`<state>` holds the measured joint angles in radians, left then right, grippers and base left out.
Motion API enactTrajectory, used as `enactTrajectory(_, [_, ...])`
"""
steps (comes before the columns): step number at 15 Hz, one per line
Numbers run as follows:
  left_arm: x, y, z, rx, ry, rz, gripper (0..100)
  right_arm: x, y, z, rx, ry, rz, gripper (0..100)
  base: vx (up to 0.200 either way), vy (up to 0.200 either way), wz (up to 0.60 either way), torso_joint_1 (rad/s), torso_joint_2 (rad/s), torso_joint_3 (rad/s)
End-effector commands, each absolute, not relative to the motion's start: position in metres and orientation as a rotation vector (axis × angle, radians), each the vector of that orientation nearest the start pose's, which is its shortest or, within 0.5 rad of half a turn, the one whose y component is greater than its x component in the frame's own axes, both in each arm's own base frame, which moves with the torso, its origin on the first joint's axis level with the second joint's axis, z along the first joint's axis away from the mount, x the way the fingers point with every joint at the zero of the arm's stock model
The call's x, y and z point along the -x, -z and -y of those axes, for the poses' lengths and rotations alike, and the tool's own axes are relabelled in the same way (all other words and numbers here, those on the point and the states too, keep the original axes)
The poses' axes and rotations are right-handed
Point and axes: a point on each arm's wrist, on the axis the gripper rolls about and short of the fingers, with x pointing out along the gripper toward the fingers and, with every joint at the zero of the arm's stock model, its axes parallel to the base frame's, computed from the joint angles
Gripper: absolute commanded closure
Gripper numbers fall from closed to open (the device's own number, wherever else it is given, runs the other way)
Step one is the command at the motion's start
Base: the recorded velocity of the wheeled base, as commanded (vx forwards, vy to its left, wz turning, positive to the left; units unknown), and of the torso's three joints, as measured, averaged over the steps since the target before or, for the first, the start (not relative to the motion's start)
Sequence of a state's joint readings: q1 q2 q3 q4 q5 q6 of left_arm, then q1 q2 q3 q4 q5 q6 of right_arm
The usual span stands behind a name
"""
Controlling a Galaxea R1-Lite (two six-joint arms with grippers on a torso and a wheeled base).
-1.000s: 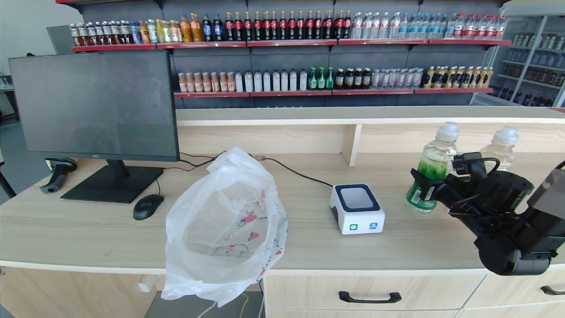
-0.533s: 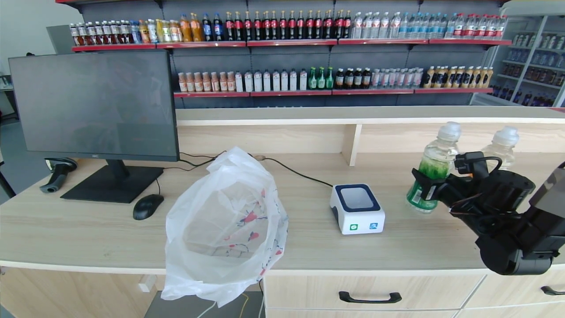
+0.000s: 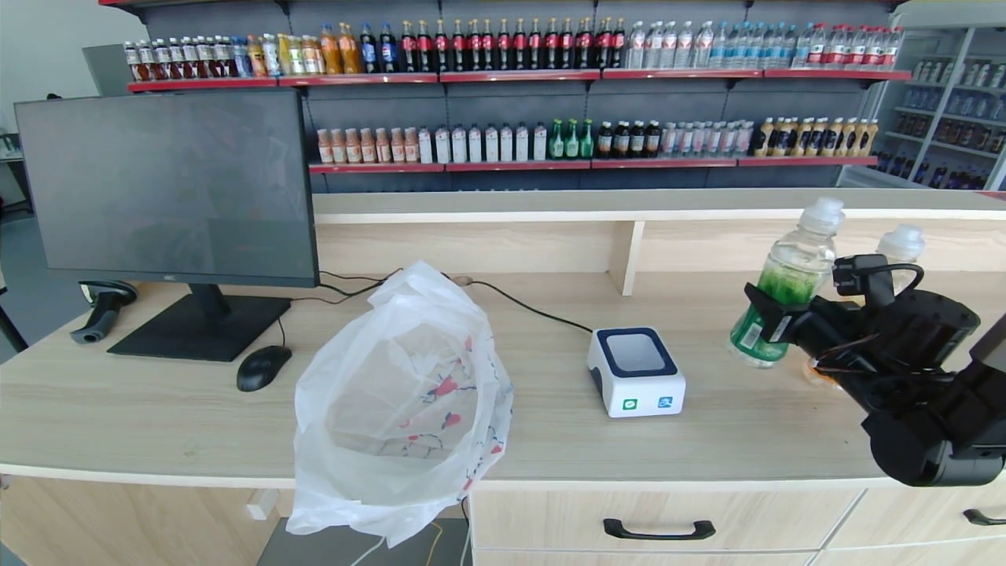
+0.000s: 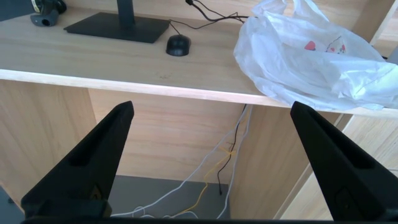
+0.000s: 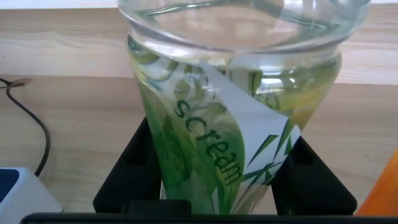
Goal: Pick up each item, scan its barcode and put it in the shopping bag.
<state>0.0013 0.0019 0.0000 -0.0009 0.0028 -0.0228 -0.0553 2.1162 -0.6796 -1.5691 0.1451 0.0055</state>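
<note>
Now the right gripper is clamped on the green-labelled bottle, held tilted just above the counter. Scanning is in hand: the scanner sits lower, to the gripper's left, so the barcode should face its window.

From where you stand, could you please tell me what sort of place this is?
Most likely a shop checkout: shelves of bottled drinks behind, a barcode scanner and a monitor, and a shopping bag on the counter.
</note>
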Motion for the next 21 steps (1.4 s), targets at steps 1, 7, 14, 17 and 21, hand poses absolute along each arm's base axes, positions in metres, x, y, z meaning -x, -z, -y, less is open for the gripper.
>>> enactTrajectory(1, [0.023, -0.076, 0.000, 0.023, -0.005, 0.000, 0, -0.347, -0.120, 0.016, 0.010, -0.091, 0.163, 100, 0.000, 0.000, 0.00, 0.000, 0.00, 0.000])
enactTrajectory(7, [0.023, -0.076, 0.000, 0.023, -0.005, 0.000, 0, -0.317, -0.146, 0.010, 0.019, -0.110, 0.208, 100, 0.000, 0.000, 0.00, 0.000, 0.00, 0.000])
enactTrajectory(14, [0.023, -0.076, 0.000, 0.023, -0.005, 0.000, 0, -0.248, -0.182, -0.007, 0.018, -0.130, 0.255, 100, 0.000, 0.000, 0.00, 0.000, 0.00, 0.000])
enactTrajectory(17, [0.023, -0.076, 0.000, 0.023, -0.005, 0.000, 0, -0.221, -0.193, -0.017, 0.004, -0.145, 0.224, 100, 0.000, 0.000, 0.00, 0.000, 0.00, 0.000])
enactTrajectory(21, [0.023, -0.076, 0.000, 0.023, -0.005, 0.000, 0, -0.172, -0.215, -0.035, -0.071, -0.212, 0.145, 100, 0.000, 0.000, 0.00, 0.000, 0.00, 0.000])
